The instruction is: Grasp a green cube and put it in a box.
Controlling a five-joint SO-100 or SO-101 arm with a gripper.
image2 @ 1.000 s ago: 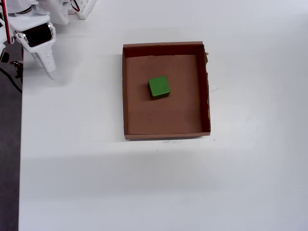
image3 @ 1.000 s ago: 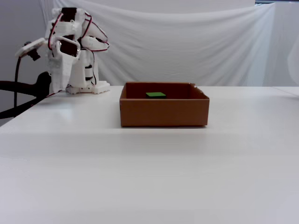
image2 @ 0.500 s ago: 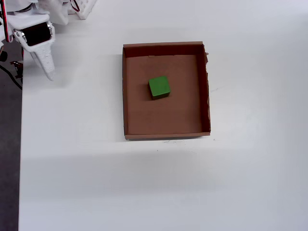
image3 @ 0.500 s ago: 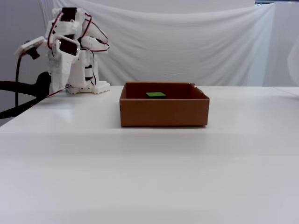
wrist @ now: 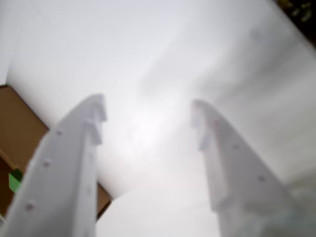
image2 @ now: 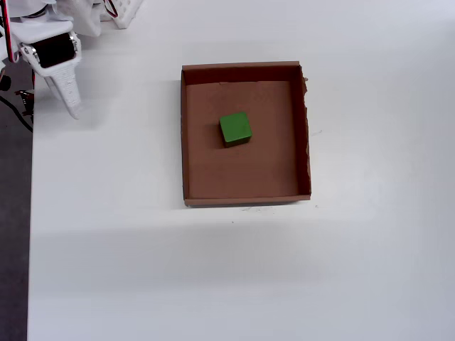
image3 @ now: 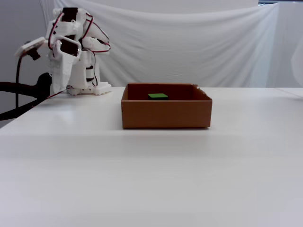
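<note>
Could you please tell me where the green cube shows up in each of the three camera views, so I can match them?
Wrist view: the green cube is a small sliver at the left edge, beside the gripper's left finger.
Overhead view: the cube lies inside the box, slightly above centre.
Fixed view: only the cube's top peeks over the box's front wall.
Shared landmark: the brown cardboard box, seen in all three.

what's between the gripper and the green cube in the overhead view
In the overhead view, bare white table and then the box's left wall separate the gripper from the green cube; nothing else lies there.
</note>
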